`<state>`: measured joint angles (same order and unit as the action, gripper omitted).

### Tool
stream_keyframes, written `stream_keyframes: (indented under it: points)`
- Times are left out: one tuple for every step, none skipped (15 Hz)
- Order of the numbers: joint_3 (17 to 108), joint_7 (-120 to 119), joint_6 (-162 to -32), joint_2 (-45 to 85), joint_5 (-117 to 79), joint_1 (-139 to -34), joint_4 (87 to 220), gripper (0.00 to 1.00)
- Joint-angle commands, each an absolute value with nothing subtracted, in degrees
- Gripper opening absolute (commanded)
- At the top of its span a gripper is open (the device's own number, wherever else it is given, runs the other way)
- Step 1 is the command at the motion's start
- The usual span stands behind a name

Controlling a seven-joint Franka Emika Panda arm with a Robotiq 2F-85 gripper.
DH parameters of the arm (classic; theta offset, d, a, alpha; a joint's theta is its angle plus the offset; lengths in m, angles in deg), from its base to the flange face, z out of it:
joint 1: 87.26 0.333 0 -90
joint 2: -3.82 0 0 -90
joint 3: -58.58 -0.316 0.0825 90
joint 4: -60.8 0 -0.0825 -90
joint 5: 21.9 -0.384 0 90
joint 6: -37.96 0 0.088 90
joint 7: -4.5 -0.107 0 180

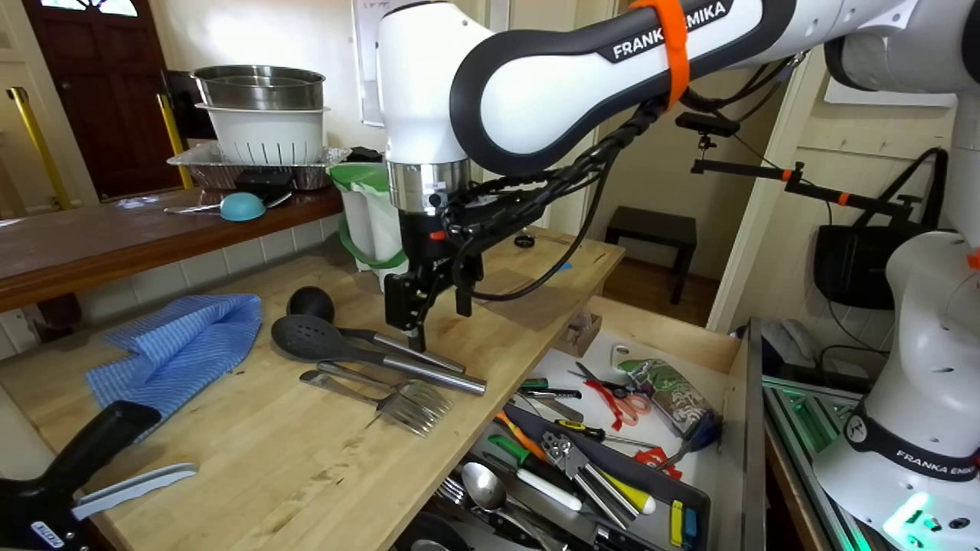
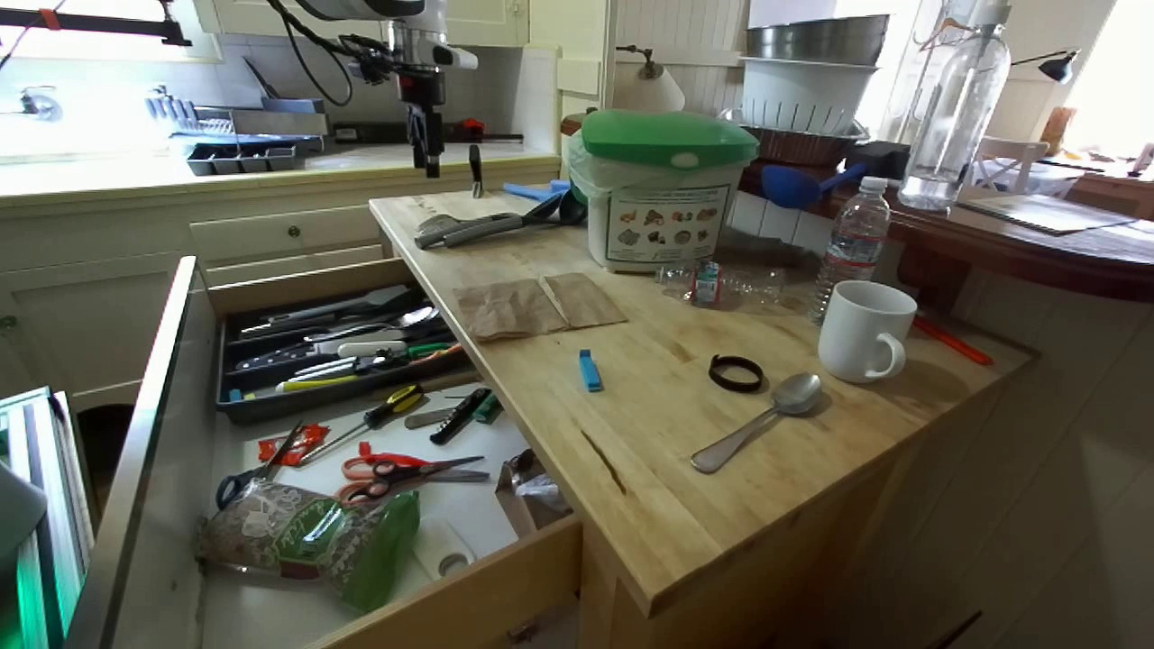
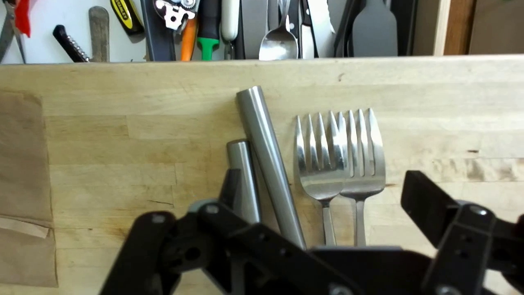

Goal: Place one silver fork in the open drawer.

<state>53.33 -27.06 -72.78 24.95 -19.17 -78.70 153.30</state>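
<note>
Above the counter (image 3: 110,192), the gripper (image 3: 322,188) hung with its jaws wide apart. Two forks (image 3: 363,186) lay overlapping near the open drawer (image 2: 505,581).

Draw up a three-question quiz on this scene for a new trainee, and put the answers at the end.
1. True or false: the gripper is open.

2. Pick one. How many silver forks lie on the countertop?
a) one
b) two
c) five

3. Fill the gap: in the wrist view, the ____ of the forks point toward the open drawer.

Key
1. True; its fingers stand well apart, with nothing clamped between them.
2. b; two lie side by side, their heads partly overlapping.
3. tines
</note>
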Motion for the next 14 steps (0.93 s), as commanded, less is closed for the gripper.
stream_keyframes:
  points:
    - [54.93, -28.10, -76.88, 28.00, -21.55, -78.14, 150.88, 1.00]
    - [55.12, -27.28, -77.50, 29.03, -21.59, -78.17, 149.97, 1.00]
    - [55.22, -26.74, -77.50, 29.92, -21.80, -78.17, 149.14, 1.00]
    - [55.39, -26.57, -77.67, 30.88, -21.73, -78.05, 148.33, 1.00]
    - [55.45, -26.48, -77.22, 31.83, -21.78, -77.94, 147.44, 1.00]
    - [55.48, -26.30, -77.09, 32.58, -21.73, -77.82, 146.81, 1.00]
    - [55.58, -26.26, -77.14, 33.36, -21.38, -77.59, 146.18, 1.00]
    - [55.46, -25.45, -77.42, 34.13, -21.48, -77.61, 145.56, 1.00]
    - [55.42, -24.89, -77.45, 35.08, -21.48, -77.50, 144.65, 1.00]
    - [55.43, -24.25, -77.13, 36.08, -21.26, -77.28, 143.61, 1.00]
    - [55.46, -23.66, -76.82, 36.89, -21.15, -77.08, 142.71, 0.98]
    - [55.44, -22.97, -76.80, 37.61, -21.13, -76.97, 142.02, 0.95]
    - [55.27, -21.70, -76.76, 38.30, -21.31, -77.03, 141.35, 0.93]
    - [54.96, -20.09, -76.60, 39.11, -21.78, -77.26, 140.62, 0.94]
